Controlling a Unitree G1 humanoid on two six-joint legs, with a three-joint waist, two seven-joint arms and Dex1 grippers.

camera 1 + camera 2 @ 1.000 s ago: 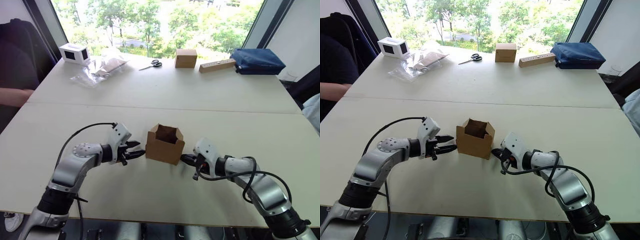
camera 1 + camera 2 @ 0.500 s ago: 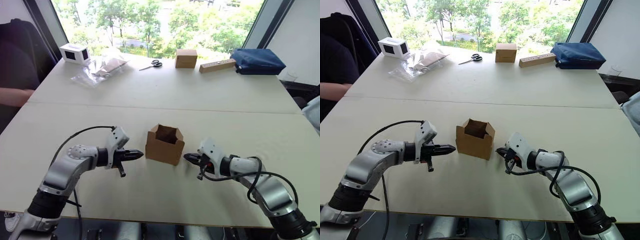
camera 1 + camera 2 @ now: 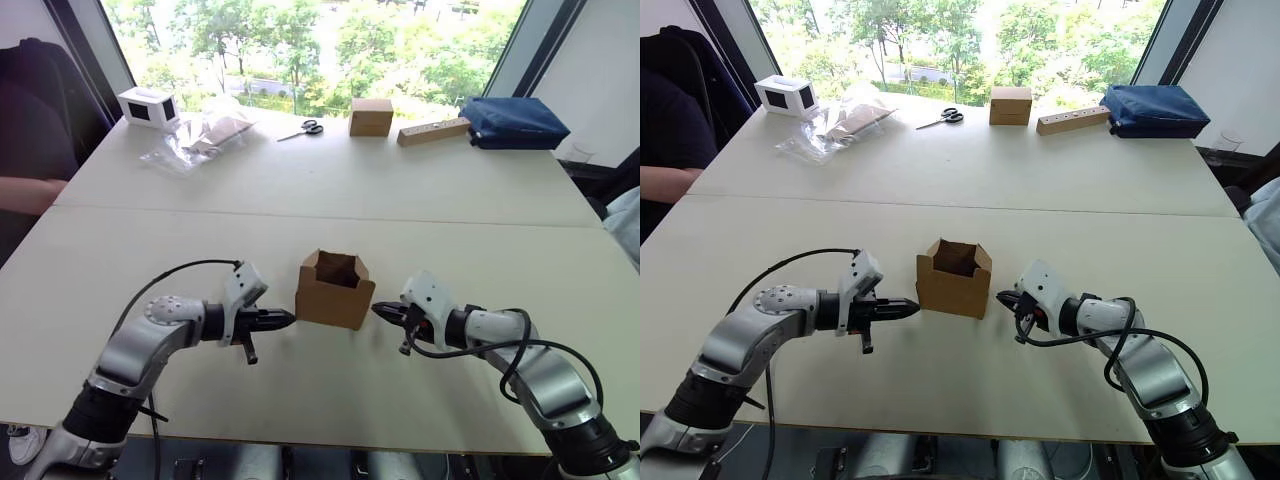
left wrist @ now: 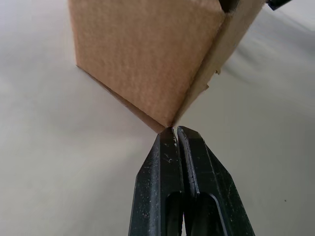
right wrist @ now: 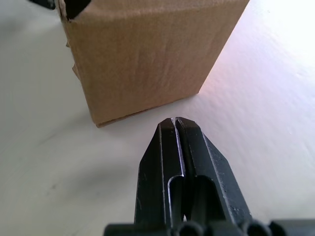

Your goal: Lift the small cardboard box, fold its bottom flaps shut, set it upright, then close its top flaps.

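Standing upright near the front middle of the pale worktop [image 3: 300, 190]: small cardboard box [image 3: 335, 291], plain brown corrugated, top flaps raised, dark hollow inside. Flanked on both sides. Left gripper [image 3: 288, 319] with fingers [image 4: 170, 162] pressed closed, holding nothing, tips right at the box's lower corner. Right gripper [image 3: 377, 310] likewise closed and empty, just beside the opposite wall, not touching. Far behind, along the window edge: tan cardboard cube [image 3: 371, 116], scissors [image 3: 303, 129], navy bag [image 3: 514, 122].
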